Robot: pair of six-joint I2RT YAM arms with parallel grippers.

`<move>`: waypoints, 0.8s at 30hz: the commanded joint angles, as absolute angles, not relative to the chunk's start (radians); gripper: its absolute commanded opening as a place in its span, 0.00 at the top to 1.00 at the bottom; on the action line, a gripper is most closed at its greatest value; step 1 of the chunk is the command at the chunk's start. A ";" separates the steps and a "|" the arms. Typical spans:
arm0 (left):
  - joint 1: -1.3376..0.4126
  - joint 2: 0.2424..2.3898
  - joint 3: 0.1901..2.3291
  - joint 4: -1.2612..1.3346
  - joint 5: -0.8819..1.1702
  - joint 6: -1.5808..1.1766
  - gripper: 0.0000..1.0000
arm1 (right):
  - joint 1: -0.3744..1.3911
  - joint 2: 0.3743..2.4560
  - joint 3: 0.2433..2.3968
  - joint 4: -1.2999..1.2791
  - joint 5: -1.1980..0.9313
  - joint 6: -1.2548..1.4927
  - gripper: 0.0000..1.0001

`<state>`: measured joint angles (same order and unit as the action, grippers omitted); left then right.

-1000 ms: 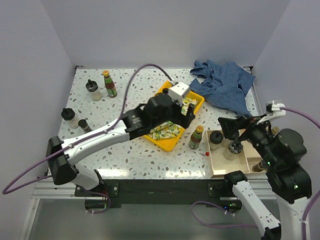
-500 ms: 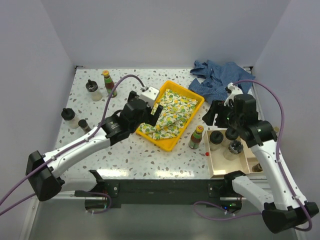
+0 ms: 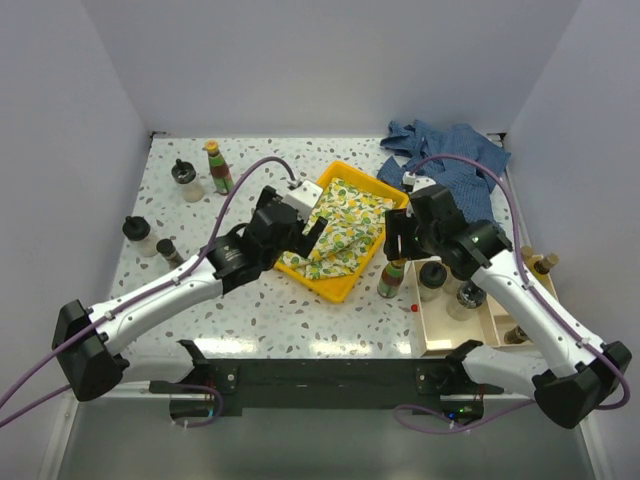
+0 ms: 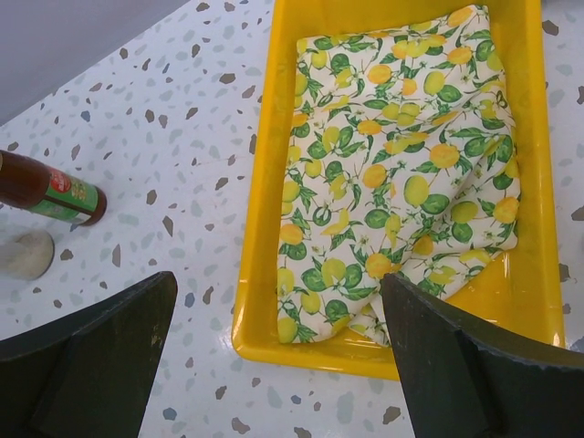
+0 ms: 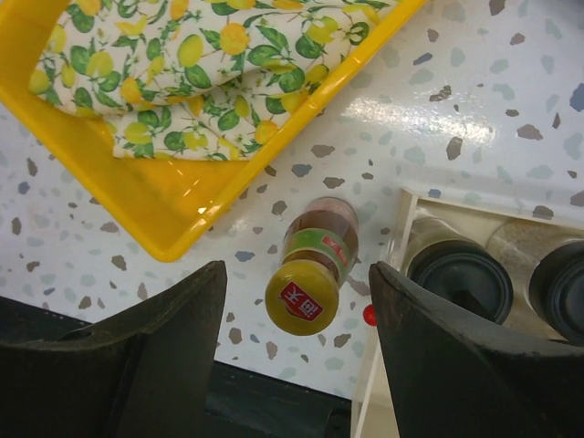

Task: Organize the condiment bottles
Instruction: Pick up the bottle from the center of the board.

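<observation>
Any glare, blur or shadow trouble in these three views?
Top external: evenly lit, sharp. Left wrist: yellow tray crisp, left end effector nearly black, no detail. Right wrist: glare patch on the table beside the tray; yellow-capped bottle in focus.

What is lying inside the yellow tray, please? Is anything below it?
A lemon-print cloth lies crumpled inside the yellow tray and covers most of its floor. Only bare yellow strips show along the edges. Whatever may lie beneath the cloth is hidden.
</observation>
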<state>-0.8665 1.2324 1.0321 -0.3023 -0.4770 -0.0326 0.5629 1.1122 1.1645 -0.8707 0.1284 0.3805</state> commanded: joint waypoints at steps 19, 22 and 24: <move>-0.887 1.200 1.043 -0.278 -0.583 -0.014 0.00 | 0.646 1.226 1.229 -0.968 0.265 0.393 0.51; -0.887 1.200 1.043 -0.278 -0.589 -0.011 0.00 | 0.646 1.244 1.249 -0.997 0.268 0.393 0.52; -0.888 1.198 1.043 -0.276 -0.592 -0.012 0.00 | 0.647 1.258 1.258 -1.014 0.278 0.391 0.48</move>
<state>-0.8825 1.2263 1.0321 -0.3027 -0.5602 -0.0315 0.6415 1.2392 1.2026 -0.9665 0.2428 0.3851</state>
